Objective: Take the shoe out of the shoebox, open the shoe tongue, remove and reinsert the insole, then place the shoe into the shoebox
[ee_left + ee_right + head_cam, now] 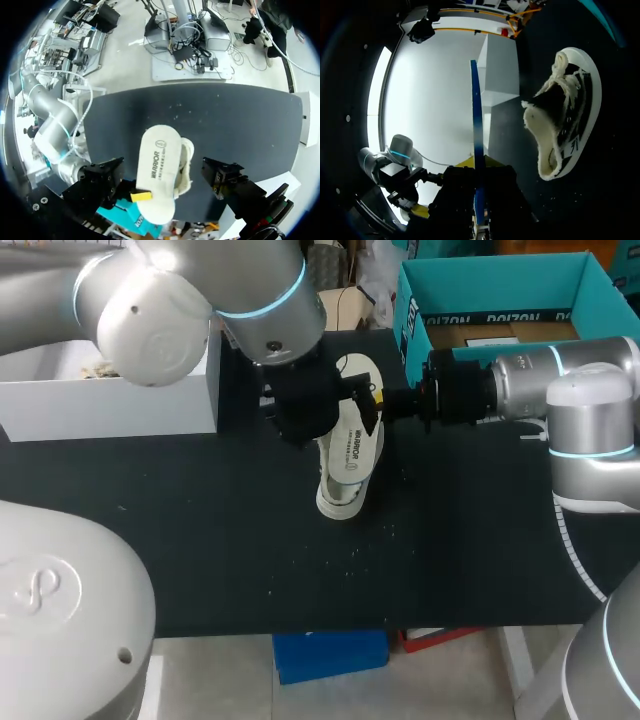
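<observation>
A white low sneaker [340,498] lies on the black table [200,530], in the right wrist view on its side with its laces loose [565,110]. Above it hangs the white printed insole [352,445], flat side up under the left wrist camera [159,165]. My right gripper [375,405] is shut on the side edge of the insole's front half. Its own view shows the insole edge-on, blue underneath [476,145], between the fingers [479,205]. My left gripper [310,420] hovers over the shoe, its black fingers [102,182] open wide on either side of the insole [162,167], not touching it.
The open teal shoebox [420,300] stands at the back right behind the right arm. A white box [110,390] sits at the back left. Small crumbs dot the table near the shoe. The table's front edge [300,625] runs close below.
</observation>
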`<state>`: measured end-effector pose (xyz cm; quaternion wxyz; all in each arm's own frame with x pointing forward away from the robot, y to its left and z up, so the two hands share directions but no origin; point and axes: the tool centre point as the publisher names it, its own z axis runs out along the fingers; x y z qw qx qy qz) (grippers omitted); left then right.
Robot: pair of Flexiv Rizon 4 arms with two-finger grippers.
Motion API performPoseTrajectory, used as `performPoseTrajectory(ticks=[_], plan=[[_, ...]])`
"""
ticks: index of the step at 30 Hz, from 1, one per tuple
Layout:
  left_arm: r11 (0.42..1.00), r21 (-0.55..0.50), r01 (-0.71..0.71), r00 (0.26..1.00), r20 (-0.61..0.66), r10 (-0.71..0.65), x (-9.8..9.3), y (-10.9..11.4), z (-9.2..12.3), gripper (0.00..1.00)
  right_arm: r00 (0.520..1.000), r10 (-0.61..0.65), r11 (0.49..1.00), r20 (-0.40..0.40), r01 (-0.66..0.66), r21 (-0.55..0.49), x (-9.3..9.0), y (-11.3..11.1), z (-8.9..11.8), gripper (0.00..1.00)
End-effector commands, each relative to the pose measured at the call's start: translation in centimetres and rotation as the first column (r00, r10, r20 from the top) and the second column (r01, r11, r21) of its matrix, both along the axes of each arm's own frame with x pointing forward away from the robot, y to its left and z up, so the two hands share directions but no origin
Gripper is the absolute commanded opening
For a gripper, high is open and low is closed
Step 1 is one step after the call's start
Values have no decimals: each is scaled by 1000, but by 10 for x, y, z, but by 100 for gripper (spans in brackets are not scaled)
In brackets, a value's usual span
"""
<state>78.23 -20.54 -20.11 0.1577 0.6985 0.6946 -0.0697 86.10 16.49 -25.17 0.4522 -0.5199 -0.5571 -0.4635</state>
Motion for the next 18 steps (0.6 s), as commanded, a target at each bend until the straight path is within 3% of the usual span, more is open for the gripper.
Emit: performPoseTrajectory(ticks=[1, 18], plan=[[999, 39, 27, 999, -21, -27, 17, -12, -2, 100, 1000, -2, 1000, -1, 2, -2, 0, 1, 0, 0], [986, 129, 104, 994, -42, -99, 68, -30, 9, 100, 1000, -2, 1000, -1, 2, -2, 0, 1, 0, 0]])
